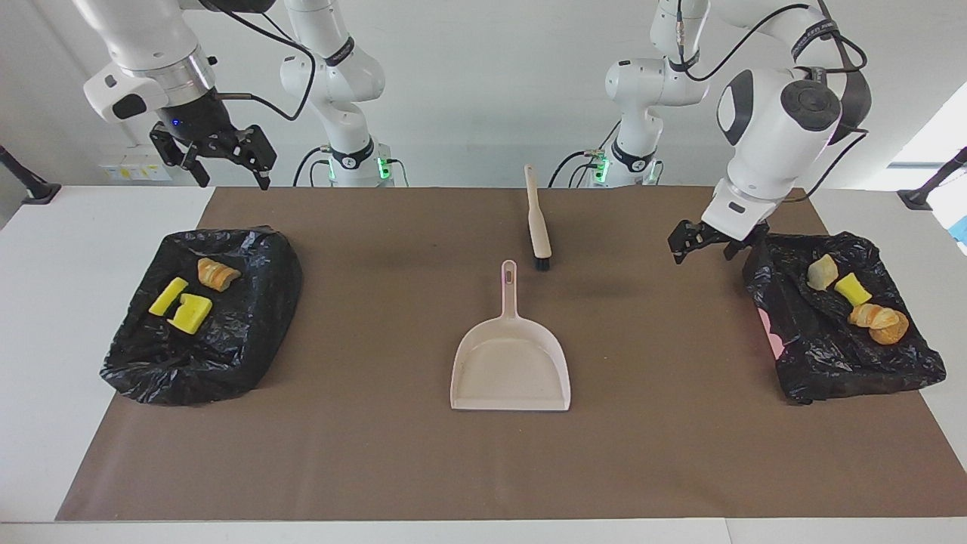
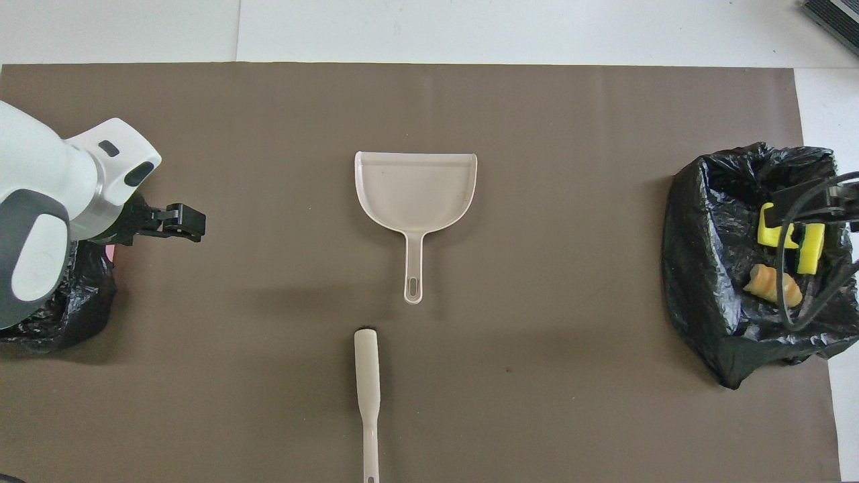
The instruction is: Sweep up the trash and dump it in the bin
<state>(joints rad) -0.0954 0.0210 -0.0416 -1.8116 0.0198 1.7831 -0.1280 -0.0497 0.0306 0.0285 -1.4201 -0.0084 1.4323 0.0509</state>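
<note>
All the trash lies in two black-bagged bins. The bin [image 1: 249, 332] at the right arm's end holds yellow sponge chunks [image 1: 181, 306] and a bread piece [image 1: 217, 273]; it also shows in the overhead view [image 2: 711, 268]. The bin [image 1: 831, 355] at the left arm's end holds a beige lump [image 1: 822, 272], a yellow chunk [image 1: 852, 289] and bread pieces [image 1: 878, 321]. My left gripper [image 1: 706, 245] hangs open and empty well above the mat beside that bin. My right gripper [image 1: 223, 162] is open and empty, raised above its own bin's end of the table.
A pale pink dustpan [image 1: 511, 363] lies mid-mat with its handle toward the robots. A beige brush [image 1: 538, 223] with black bristles lies just nearer the robots than it. In the overhead view the dustpan [image 2: 416, 191] and brush [image 2: 367, 376] lie in line.
</note>
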